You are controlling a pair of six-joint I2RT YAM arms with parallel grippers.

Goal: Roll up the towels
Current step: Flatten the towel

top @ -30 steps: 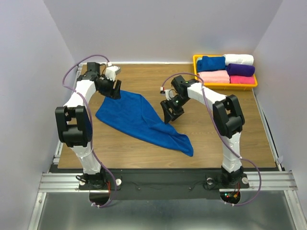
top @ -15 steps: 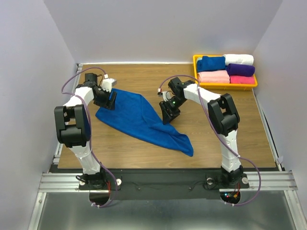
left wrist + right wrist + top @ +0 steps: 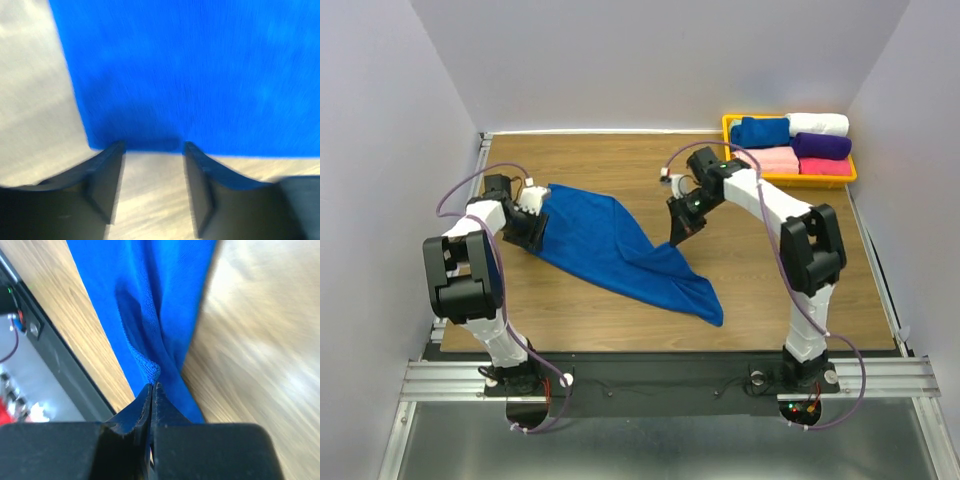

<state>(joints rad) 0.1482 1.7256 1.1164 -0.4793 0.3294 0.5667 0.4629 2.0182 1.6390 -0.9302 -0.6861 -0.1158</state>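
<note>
Two grippers work one blue towel (image 3: 605,245) lying spread on the table (image 3: 770,280). My right gripper (image 3: 151,388) pinches a fold at its right edge. My left gripper (image 3: 152,147) (fingers apart) straddles the left edge. That thin pinch could slip, bunching the cloth.

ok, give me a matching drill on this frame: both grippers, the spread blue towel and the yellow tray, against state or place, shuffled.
1. left gripper
2. right gripper
3. yellow tray
4. blue towel

A. far right corner
B. shut on a raised fold of cloth
C. lying spread out on the wood
D. jaws apart at the cloth's edge

Pairs: 1-D, 2-B, 3-A, 4-C
</note>
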